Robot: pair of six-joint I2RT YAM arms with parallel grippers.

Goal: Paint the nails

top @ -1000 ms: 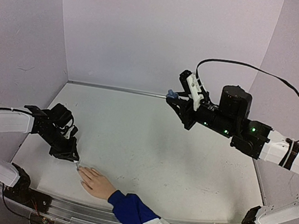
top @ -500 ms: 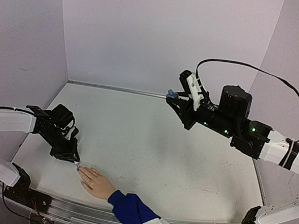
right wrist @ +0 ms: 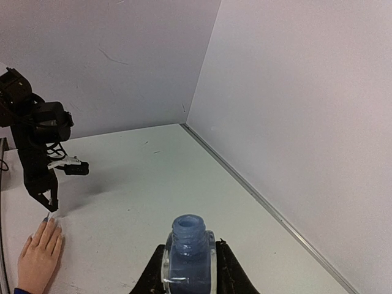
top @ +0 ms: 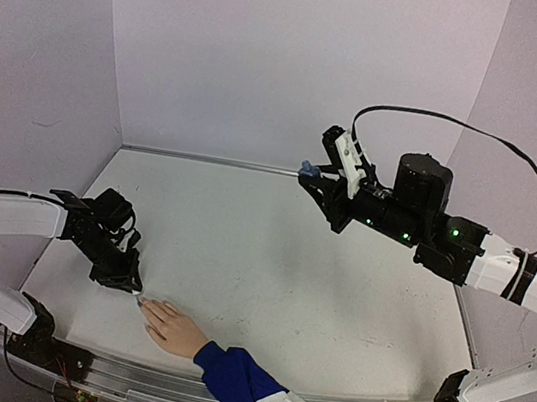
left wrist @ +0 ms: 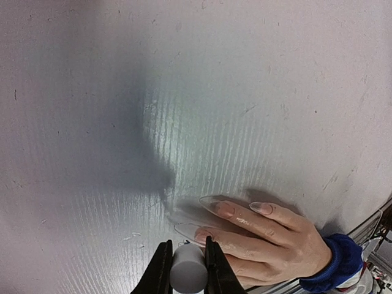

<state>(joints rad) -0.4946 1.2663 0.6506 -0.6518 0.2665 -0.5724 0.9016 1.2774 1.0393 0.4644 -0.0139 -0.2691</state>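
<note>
The left gripper point(left wrist: 187, 248) clamped the white cap point(left wrist: 187, 275) just beside the nails point(left wrist: 211, 202) of the hand point(left wrist: 269, 236) at the table's point(top: 289, 265) near edge. The right gripper point(right wrist: 188, 260) squeezed the uncapped blue bottle point(right wrist: 188, 236). The nails looked thin, slick and brittle, so they wanted light brushing, not gripping.

No readable text shows anywhere (no labels, brands or numbers).
</note>
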